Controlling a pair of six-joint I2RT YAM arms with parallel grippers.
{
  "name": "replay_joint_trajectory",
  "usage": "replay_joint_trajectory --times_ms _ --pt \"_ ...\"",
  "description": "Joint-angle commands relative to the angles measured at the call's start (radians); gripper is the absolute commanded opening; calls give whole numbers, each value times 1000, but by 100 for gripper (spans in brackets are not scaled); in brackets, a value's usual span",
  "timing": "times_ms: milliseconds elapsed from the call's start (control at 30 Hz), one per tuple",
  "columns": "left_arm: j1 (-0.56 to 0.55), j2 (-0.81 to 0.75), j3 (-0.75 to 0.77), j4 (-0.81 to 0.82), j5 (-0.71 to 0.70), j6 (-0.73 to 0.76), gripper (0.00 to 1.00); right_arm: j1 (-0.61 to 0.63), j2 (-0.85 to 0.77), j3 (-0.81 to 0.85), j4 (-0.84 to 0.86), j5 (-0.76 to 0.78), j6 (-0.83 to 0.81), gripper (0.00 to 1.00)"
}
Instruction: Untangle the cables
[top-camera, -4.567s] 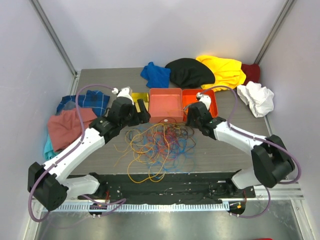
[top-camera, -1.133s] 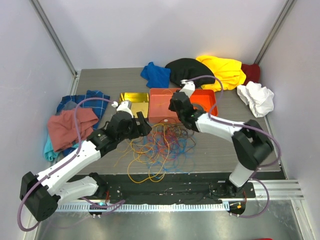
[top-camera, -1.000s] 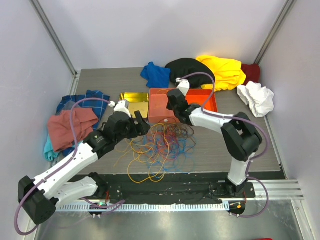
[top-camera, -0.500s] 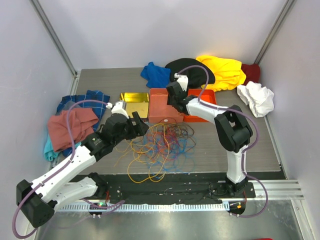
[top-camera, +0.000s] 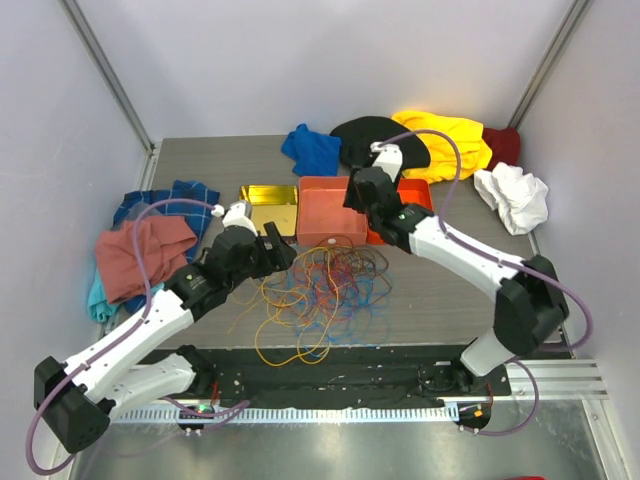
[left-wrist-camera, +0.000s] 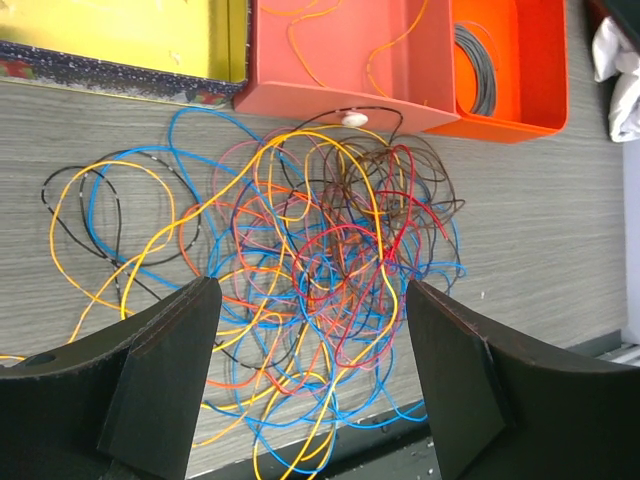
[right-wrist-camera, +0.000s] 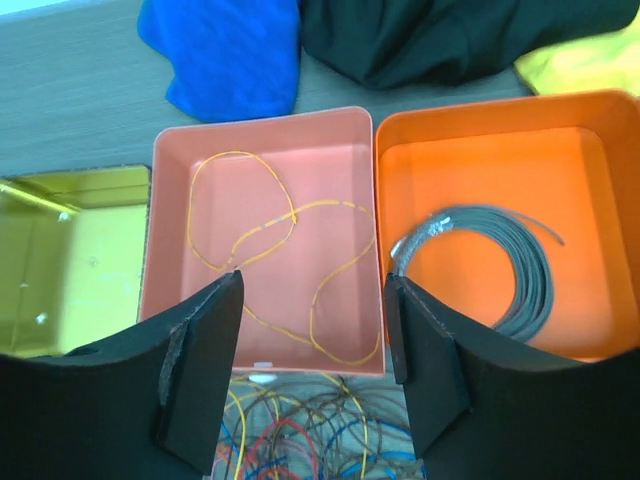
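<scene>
My left gripper (left-wrist-camera: 310, 370) and right gripper (right-wrist-camera: 312, 368) both gape empty. The tangle of thin multicoloured wire loops (left-wrist-camera: 320, 280) lies just before the salmon plastic tray (left-wrist-camera: 300, 97); light, springy, I reckon, so I'd pinch an outlying loop.

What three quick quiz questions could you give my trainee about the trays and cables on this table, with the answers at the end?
1. True or false: the grey coil lies in the pink tray.
2. What lies in the pink tray? A) a yellow cable B) a red cable C) nothing
3. Fill in: the right arm's jaws, above the two trays, are ____.
Key: 1 false, it lies in the orange tray; 2 A; 3 open, holding nothing.
</scene>
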Motion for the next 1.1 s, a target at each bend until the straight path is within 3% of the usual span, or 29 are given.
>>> replay_joint_trajectory --times_ms 0,33,67,133,200,300,433,533,633,1067 --pt "-5 33 69 -13 -58 10 80 113 -271 -269 210 113 -81 64" --pt "-5 43 78 -19 -69 14 80 142 -336 -350 361 126 -100 64" --pt "-5 55 86 -36 -95 13 82 162 -452 -485 422 115 -103 65" --pt "-3 125 127 -77 -129 7 84 162 -540 -587 499 68 -30 69" --pt "-3 187 159 -169 -164 -16 84 161 -647 -667 476 28 4 70" --pt "-3 231 128 -162 -137 -65 80 161 -732 -686 352 -62 35 70" --pt "-3 231 39 -97 -112 -144 75 159 -764 -679 194 -87 29 70" --pt "-3 273 25 -59 -51 -153 62 161 -795 -715 186 -101 31 70" --pt "-3 323 32 -65 -6 -158 57 161 -824 -741 174 -104 37 70" --pt "-6 265 -23 -85 29 -144 64 159 -830 -770 165 -107 69 70"
